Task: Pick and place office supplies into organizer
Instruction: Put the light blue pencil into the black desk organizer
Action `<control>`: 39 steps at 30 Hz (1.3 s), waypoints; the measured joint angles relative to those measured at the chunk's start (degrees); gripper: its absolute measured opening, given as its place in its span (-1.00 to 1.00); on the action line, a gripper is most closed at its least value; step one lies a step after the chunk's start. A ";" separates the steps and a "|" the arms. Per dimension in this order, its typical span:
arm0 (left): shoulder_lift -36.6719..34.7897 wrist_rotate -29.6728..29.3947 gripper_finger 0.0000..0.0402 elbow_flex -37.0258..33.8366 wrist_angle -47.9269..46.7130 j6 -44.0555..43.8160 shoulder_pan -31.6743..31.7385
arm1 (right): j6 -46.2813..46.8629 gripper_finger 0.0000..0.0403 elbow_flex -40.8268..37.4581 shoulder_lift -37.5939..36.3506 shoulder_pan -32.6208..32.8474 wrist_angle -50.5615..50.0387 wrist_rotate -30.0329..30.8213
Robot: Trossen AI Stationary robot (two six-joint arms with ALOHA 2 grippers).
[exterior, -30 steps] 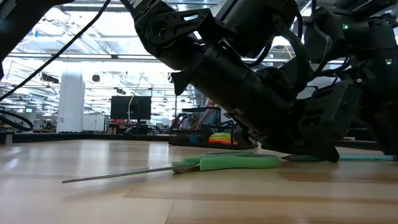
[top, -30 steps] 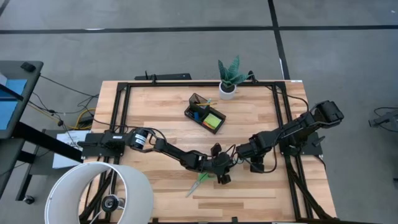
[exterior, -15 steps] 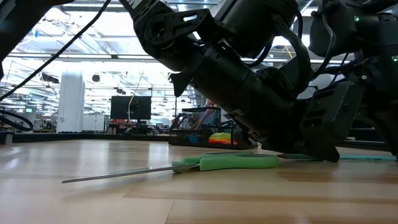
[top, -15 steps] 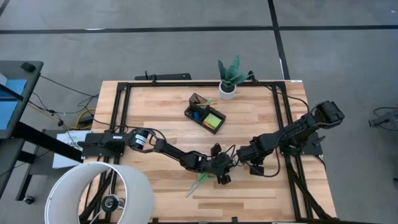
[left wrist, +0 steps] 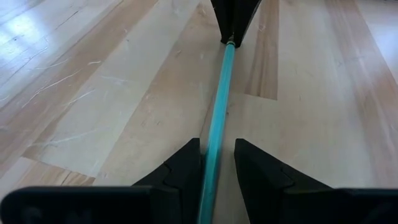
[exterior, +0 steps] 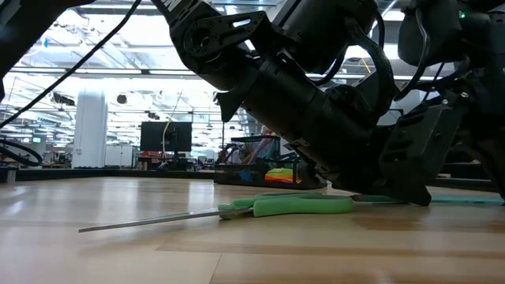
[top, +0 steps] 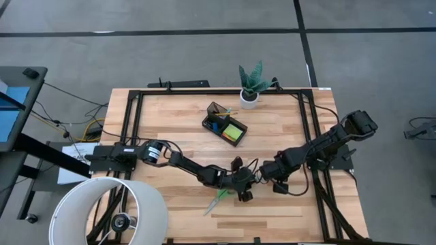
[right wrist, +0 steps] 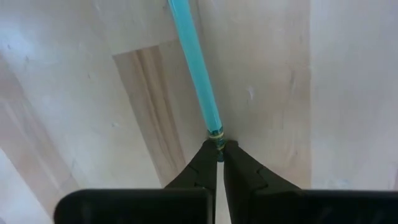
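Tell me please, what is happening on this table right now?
Both robot arms meet over one thin teal pen lying on the wooden table. The right gripper has its jaws shut on one end of the pen. The left gripper has its jaws on either side of the other end, but whether they grip it is unclear. Green-handled scissors lie on the table beside them. The small black organizer tray sits farther back, near a potted plant.
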 joint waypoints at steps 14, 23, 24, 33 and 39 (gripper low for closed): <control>-1.11 3.70 -0.37 0.13 -2.68 1.88 0.22 | 6.66 -1.00 2.62 -1.25 2.48 -0.87 5.11; -1.20 5.06 -0.36 0.11 -2.24 2.84 1.36 | 12.65 -0.98 5.82 -8.74 2.64 0.00 5.42; -1.20 5.04 -0.36 0.11 -2.23 3.21 1.43 | 13.05 -0.98 5.82 -9.19 2.64 -0.34 5.43; -2.82 6.01 -0.73 -0.02 -3.24 5.39 2.27 | 13.80 -0.99 5.96 -9.07 2.58 -0.93 5.70; -6.60 6.38 -0.97 -0.36 -6.33 10.59 2.43 | 12.94 -1.00 5.97 -9.55 1.79 -2.12 4.80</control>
